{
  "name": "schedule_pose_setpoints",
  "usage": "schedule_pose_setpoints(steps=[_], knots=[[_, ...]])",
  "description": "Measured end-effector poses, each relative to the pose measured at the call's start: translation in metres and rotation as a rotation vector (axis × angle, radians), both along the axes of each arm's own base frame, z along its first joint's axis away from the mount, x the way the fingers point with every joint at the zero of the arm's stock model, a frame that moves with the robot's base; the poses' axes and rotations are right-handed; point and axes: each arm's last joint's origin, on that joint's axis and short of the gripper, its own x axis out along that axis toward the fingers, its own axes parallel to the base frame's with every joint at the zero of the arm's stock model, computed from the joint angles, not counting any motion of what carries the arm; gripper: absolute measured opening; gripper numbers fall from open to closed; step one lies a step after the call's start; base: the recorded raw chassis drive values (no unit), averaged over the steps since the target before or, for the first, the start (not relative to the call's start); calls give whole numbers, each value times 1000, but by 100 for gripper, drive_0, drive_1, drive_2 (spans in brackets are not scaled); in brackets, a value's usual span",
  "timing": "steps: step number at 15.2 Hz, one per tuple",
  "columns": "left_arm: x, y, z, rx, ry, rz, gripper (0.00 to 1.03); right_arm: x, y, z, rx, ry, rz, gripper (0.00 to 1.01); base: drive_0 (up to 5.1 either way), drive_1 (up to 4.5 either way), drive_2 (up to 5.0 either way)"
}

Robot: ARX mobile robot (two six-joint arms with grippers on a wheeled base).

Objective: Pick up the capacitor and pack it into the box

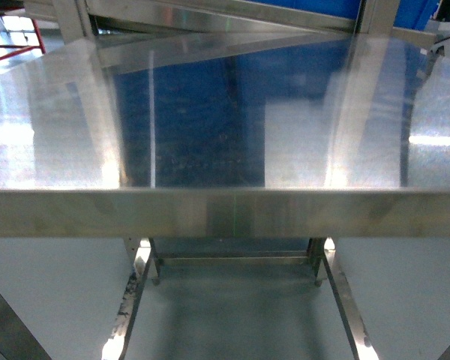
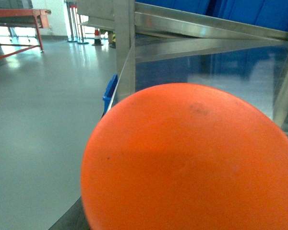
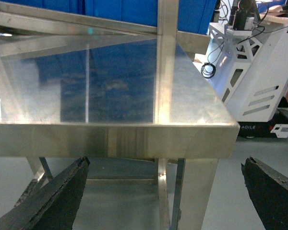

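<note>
My right end effector (image 3: 163, 191) hangs with its two dark fingers (image 3: 48, 201) spread wide apart, below the front edge of the steel tabletop (image 3: 110, 96). An orange dome (image 2: 192, 163) fills my left wrist view, held by my left end effector. No capacitor shows. Farther right stands one white machine (image 3: 254, 72).

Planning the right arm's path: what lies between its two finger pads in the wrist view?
Only the steel table's front edge, its legs and grey floor show between the fingers; nothing is held.
</note>
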Motion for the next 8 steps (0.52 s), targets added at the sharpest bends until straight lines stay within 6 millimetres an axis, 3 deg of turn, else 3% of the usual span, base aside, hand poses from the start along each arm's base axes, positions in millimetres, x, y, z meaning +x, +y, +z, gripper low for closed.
schedule_pose_setpoints(steps=[8], knots=[[0,0,0,2,0,0,44,0,0,0,0,0,0,98,0,0,0]])
